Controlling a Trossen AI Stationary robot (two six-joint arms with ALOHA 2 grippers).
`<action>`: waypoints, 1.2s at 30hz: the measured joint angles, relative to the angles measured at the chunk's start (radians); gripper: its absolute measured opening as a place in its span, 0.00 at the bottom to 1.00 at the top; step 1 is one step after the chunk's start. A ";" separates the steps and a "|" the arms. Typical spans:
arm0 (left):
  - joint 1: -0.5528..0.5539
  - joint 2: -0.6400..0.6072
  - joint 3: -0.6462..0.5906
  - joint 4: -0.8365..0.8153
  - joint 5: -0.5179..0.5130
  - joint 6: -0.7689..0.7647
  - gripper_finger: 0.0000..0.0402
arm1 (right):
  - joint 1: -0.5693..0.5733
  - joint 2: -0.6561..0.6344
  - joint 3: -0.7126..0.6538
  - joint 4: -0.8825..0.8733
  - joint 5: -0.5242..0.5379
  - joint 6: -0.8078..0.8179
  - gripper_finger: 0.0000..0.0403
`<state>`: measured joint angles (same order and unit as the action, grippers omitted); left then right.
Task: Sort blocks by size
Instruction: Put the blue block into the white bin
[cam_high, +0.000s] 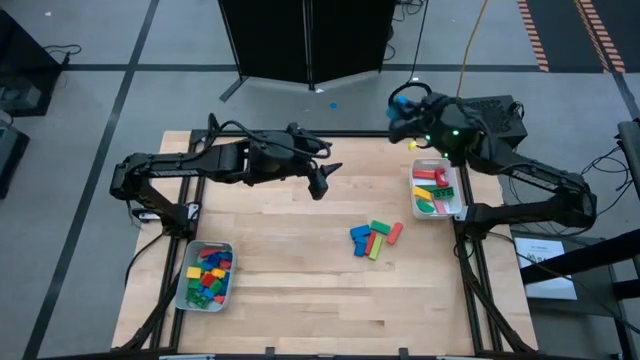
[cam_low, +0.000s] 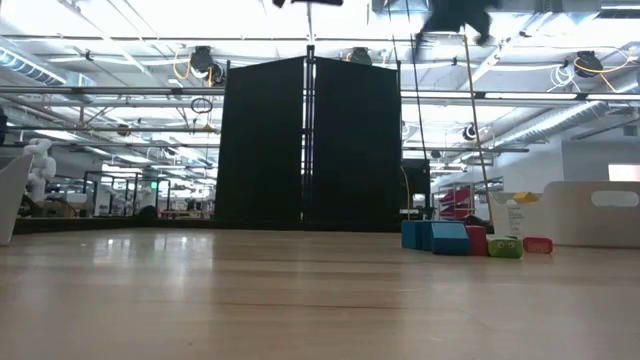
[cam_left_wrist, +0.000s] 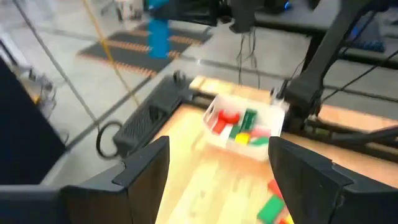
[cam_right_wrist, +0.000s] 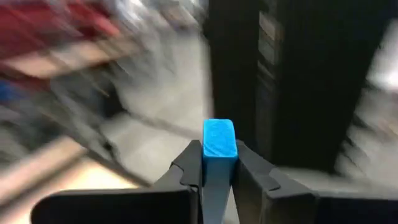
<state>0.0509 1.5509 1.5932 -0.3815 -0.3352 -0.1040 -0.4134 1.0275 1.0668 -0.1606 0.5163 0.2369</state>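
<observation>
- Blue block (cam_right_wrist: 219, 142) sits pinched in our right tool (cam_high: 402, 108), high beyond the right tray (cam_high: 457, 205); we should lower it squarely over that tray before releasing.
- Left tool (cam_high: 321, 183) hovers spread, empty, above the surface (cam_high: 290, 260) near the loose blocks (cam_high: 375, 238).

A pale wooden table (cam_high: 300, 260) filled the middle of the high view. A pale rectangular tray (cam_high: 183, 287) lay at its lower left, and a second tray (cam_high: 457, 196) sat at its right edge. A black folding partition (cam_high: 305, 40) stood beyond the table at top centre, on a grey floor crossed by dark lines. Orange-and-black hazard tape (cam_high: 535, 35) ran across the floor at upper right.
</observation>
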 joint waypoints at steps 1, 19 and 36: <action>0.000 0.000 0.000 -0.019 -0.001 -0.016 0.68 | -0.013 -0.009 0.000 -0.111 0.038 0.047 0.10; 0.002 0.000 0.000 -0.113 -0.018 -0.046 0.68 | -0.098 -0.012 -0.386 -0.750 0.061 0.898 0.10; -0.015 0.194 0.001 -0.102 0.098 -0.092 0.68 | -0.096 -0.021 -0.373 -0.571 -0.112 0.691 0.66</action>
<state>0.0363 1.7449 1.5944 -0.4831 -0.2367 -0.1965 -0.5089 1.0061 0.6935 -0.7316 0.4044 0.9275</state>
